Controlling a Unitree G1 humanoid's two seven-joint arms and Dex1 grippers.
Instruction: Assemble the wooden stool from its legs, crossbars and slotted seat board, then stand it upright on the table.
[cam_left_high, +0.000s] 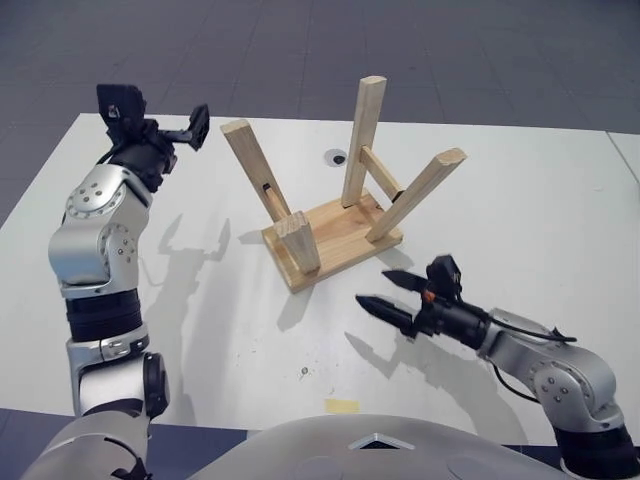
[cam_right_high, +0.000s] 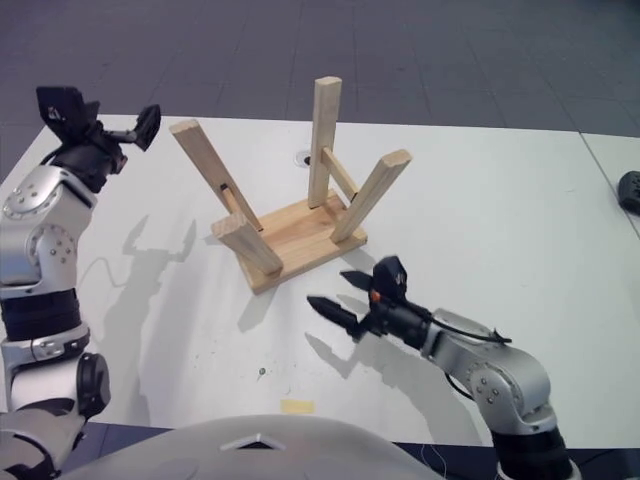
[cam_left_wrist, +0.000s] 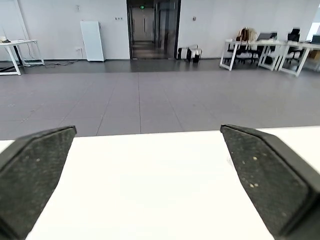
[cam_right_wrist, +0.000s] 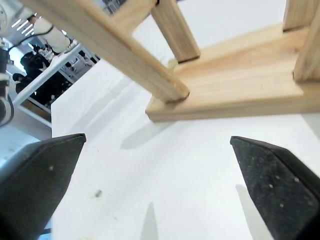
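Observation:
The wooden stool (cam_left_high: 335, 215) lies upside down in the middle of the white table (cam_left_high: 520, 200), its seat board (cam_left_high: 345, 243) flat on the surface and its legs (cam_left_high: 362, 140) pointing up, joined by crossbars (cam_left_high: 380, 172). My right gripper (cam_left_high: 385, 293) hovers low over the table just in front of the seat board, open and empty; the right wrist view shows the seat board (cam_right_wrist: 240, 75) close ahead. My left gripper (cam_left_high: 190, 128) is raised near the table's far left edge, open and empty, well away from the stool.
A small dark round mark (cam_left_high: 337, 157) sits on the table behind the stool. A strip of yellow tape (cam_left_high: 341, 406) lies near the front edge. A dark object (cam_right_high: 630, 190) rests off the right side. Grey floor lies beyond the far edge.

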